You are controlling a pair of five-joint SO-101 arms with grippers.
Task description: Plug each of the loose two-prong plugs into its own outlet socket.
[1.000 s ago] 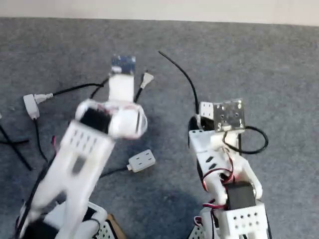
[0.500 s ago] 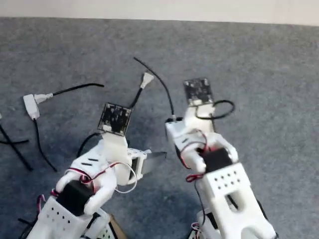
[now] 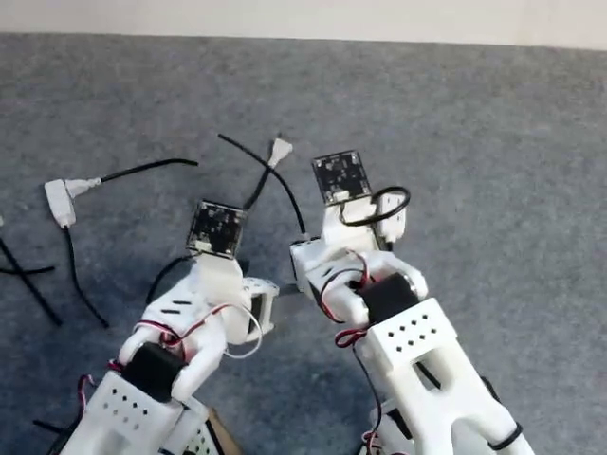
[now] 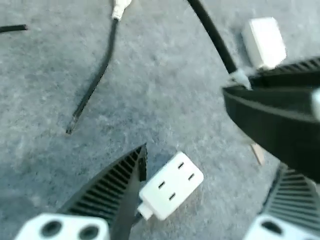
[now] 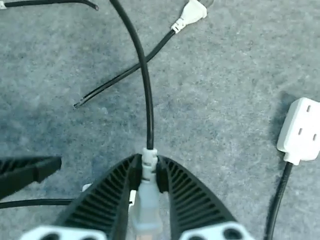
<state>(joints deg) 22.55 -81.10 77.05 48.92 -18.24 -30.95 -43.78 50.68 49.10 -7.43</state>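
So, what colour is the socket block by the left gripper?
The socket block is white; left wrist view.

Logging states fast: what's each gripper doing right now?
Left gripper: open, near a socket.
Right gripper: shut on a plug.

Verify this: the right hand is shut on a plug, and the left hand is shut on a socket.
The left hand is open, not shut; the left wrist view shows the socket lying free below it. The right hand is shut on a plug, as stated.
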